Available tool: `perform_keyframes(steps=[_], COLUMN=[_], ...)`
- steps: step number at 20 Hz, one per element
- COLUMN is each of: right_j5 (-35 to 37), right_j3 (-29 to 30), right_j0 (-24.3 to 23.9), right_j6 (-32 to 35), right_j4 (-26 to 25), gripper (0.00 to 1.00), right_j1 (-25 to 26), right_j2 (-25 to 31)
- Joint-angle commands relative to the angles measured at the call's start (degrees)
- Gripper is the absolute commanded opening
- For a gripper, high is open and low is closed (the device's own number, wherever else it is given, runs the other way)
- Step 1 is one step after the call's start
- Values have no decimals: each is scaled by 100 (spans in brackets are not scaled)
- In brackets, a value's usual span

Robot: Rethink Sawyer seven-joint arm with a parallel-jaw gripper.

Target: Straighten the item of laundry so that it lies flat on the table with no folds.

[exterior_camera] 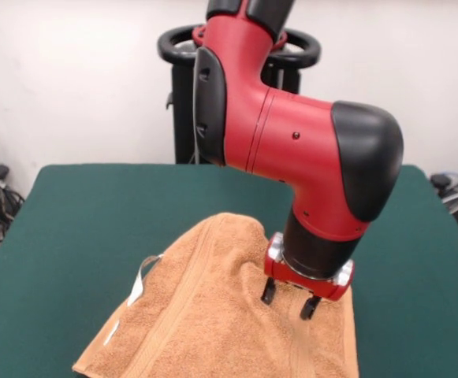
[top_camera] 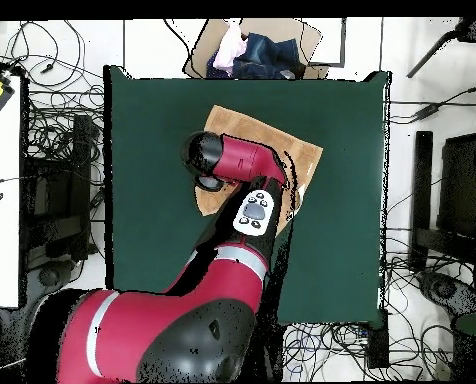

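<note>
At left of the front view, bare green table. Toward the near centre, orange-tan towel, rumpled, humped up at its far side, white tag on its left edge. Right of centre, gripper directly over the towel's right part, 2 fingers spread apart, gripping nothing, tips at the cloth. Cloth mostly left and near of the claw, so probably a pinch straight down.

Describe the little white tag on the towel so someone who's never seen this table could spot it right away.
Start at the dark green table, then the orange-tan towel bunched on it beneath the gripper. On the towel's edge away from the gripper hangs the tag, a thin white strip, the larger of two white bits on that edge.
</note>
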Motion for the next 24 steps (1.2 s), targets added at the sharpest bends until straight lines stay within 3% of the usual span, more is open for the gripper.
perform_keyframes(steps=[1,14,20,24], right_j5=[-153,-1229,-474,394], right_j3=[587,1294,1192,916], right_j0=[-75,-492,-305,-237], right_j6=[1225,1114,1091,1085], right_j4=[45,-23,-19,-72], gripper=[100,100,100,100], right_j1=[58,-350,-296,-113], right_j2=[325,321,324,259])
